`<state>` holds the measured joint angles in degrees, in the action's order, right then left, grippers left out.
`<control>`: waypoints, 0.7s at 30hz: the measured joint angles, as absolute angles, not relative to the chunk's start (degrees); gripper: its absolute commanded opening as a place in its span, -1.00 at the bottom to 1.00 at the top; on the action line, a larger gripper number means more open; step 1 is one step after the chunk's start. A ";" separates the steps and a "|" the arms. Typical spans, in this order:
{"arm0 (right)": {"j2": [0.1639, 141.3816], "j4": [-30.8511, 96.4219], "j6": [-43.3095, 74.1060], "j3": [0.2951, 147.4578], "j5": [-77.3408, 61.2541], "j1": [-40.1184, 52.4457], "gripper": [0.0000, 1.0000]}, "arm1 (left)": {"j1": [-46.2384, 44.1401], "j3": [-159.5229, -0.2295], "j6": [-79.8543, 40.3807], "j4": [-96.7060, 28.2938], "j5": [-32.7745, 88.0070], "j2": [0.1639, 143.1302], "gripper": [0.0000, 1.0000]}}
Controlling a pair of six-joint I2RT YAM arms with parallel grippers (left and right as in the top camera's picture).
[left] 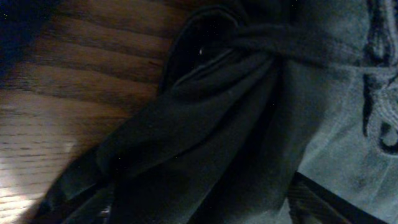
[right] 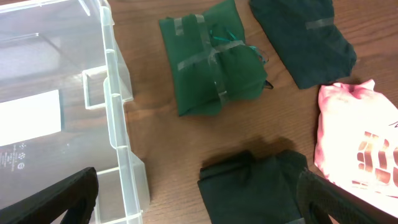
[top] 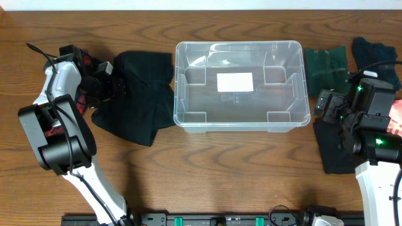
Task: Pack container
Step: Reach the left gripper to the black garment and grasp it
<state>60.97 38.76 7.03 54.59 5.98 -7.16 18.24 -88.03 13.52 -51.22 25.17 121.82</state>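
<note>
Clear rectangular plastic bin (top: pixel 195 94), empty: stiff, light, probably slippery.
I'd grab its rim; right gripper (right: pixel 199 200) spread wide, left gripper (top: pixel 112 85) in black cloth (top: pixel 141 94) left of it, can't tell.

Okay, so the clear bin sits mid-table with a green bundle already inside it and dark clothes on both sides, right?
Not quite. The container holds nothing; only its white label shows. The green bundle lies on the table outside it, to its right, as the right wrist view shows. The rest holds.
</note>
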 measured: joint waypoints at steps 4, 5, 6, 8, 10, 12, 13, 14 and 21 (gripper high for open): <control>60.99 38.76 7.03 54.59 5.96 -7.16 0.99 | 18.22 -88.03 13.30 -51.68 25.61 121.82 0.25; 60.99 38.76 7.03 54.59 5.96 -7.16 0.99 | 18.20 -88.03 13.32 -51.79 25.76 121.82 0.14; 60.99 38.76 7.03 54.59 5.96 -7.16 0.99 | 18.20 -88.05 13.37 -51.83 25.82 121.82 0.06; 61.01 38.76 7.03 54.59 5.96 -7.16 0.99 | 18.22 -88.09 13.34 -52.01 26.13 121.82 -0.05; 61.01 38.76 7.03 54.59 5.96 -7.16 0.99 | 18.22 -88.16 13.43 -52.10 26.22 121.82 -0.14; 61.01 38.79 7.03 54.59 5.96 -7.16 0.98 | 18.22 -88.23 13.54 -52.16 26.35 121.82 -0.25; 61.01 38.81 7.03 54.59 5.96 -7.16 0.99 | 18.22 -88.23 13.34 -52.23 26.44 121.82 -0.31; 61.01 38.81 7.03 54.59 5.96 -7.16 0.98 | 18.22 -88.27 13.37 -52.29 26.50 121.82 -0.38; 61.01 38.98 7.03 54.59 5.96 -7.16 0.99 | 18.22 -88.86 13.41 -53.17 26.65 121.82 -0.88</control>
